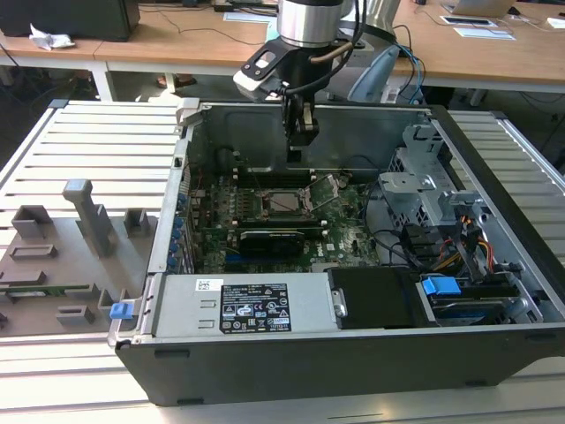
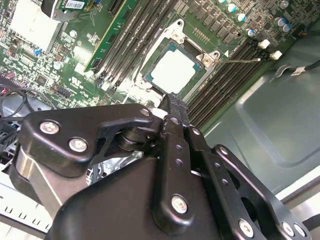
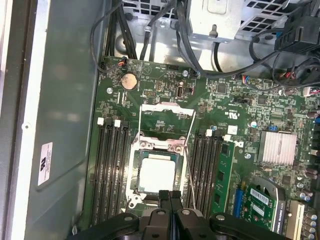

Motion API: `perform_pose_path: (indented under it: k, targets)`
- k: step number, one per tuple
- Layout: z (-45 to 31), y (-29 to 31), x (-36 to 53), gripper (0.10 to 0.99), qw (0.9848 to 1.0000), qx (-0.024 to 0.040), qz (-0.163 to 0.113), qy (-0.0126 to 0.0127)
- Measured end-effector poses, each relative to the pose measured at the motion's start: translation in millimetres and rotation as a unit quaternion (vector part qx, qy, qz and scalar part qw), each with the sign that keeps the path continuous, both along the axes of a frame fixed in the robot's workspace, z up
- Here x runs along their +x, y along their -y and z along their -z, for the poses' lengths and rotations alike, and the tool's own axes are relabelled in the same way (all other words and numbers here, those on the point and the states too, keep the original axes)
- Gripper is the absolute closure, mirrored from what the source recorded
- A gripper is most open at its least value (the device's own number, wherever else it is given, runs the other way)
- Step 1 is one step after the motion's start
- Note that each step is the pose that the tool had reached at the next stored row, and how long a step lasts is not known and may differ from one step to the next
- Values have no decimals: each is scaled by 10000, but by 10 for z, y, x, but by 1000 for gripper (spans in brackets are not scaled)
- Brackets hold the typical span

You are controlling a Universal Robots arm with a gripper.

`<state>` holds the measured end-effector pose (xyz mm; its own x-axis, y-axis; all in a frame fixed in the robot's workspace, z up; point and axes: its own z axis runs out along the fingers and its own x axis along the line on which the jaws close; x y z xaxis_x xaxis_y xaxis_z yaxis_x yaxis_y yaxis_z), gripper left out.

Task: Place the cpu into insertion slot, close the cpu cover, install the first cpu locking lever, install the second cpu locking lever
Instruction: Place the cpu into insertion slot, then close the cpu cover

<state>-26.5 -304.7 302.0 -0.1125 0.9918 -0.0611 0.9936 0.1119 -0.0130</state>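
My jaws are pressed together, empty, above the cpu (image 3: 159, 172), a pale silver square lying flat in the insertion slot (image 3: 134, 172); the cpu cover (image 3: 167, 106) stands open.

Matte black on the jaws, dotted with bright silver screw heads. Just ahead of the jaws, pale silver-grey on the cpu (image 3: 158, 172) top, edged in teal-green. Shiny silver on the cpu cover (image 3: 167, 105) frame, a little farther from the jaws. Deep green across the motherboard (image 3: 150, 90), speckled with tiny grey and black parts. Black in long parallel stripes for the memory slots (image 3: 110, 165) flanking the cpu. Finned pale silver on the heat sink (image 3: 278, 148). Well away from the jaws, bright blue on a clip (image 1: 440, 286), ribbed pale grey over the bench (image 1: 97, 132).
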Motion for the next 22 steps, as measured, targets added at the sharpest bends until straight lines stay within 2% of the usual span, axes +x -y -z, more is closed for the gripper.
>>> perform_pose_path:
  k: [7,11,13,16,22]
  targets:
    - [-3,0,0,980,10000,-1,0,-1]
    - [-3,-9,69,980,10000,-4,1,0]
    - [-3,-10,128,980,10000,-4,0,0]
    - [-2,-18,309,980,10000,-7,-1,-1]
    - [-2,-23,587,980,10000,-9,0,-2]
